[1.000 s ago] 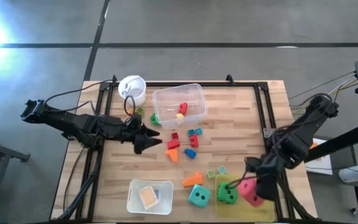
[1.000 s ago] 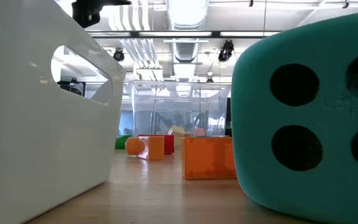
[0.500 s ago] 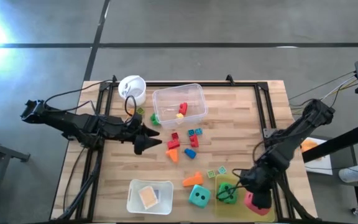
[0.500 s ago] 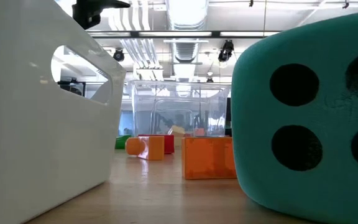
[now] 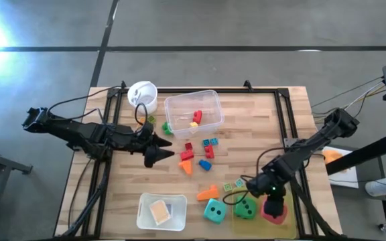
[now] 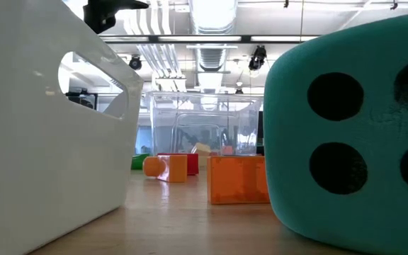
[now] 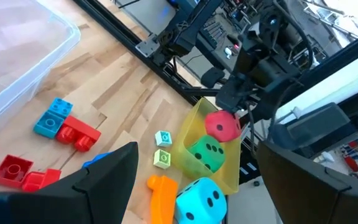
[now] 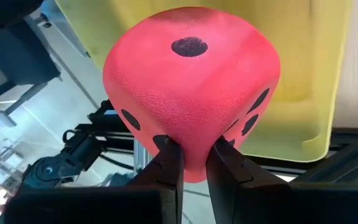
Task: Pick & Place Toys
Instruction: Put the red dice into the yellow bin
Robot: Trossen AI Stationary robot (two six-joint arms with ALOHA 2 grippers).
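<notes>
Here the right gripper (image 8: 192,163) pinches the red die's (image 8: 191,87) lower edge over the yellow tray (image 8: 303,93)

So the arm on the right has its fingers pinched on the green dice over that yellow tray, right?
Not quite: it is the red dice that the right gripper pinches, as the right wrist view shows. The green dice sits beside it in the yellow tray.
</notes>
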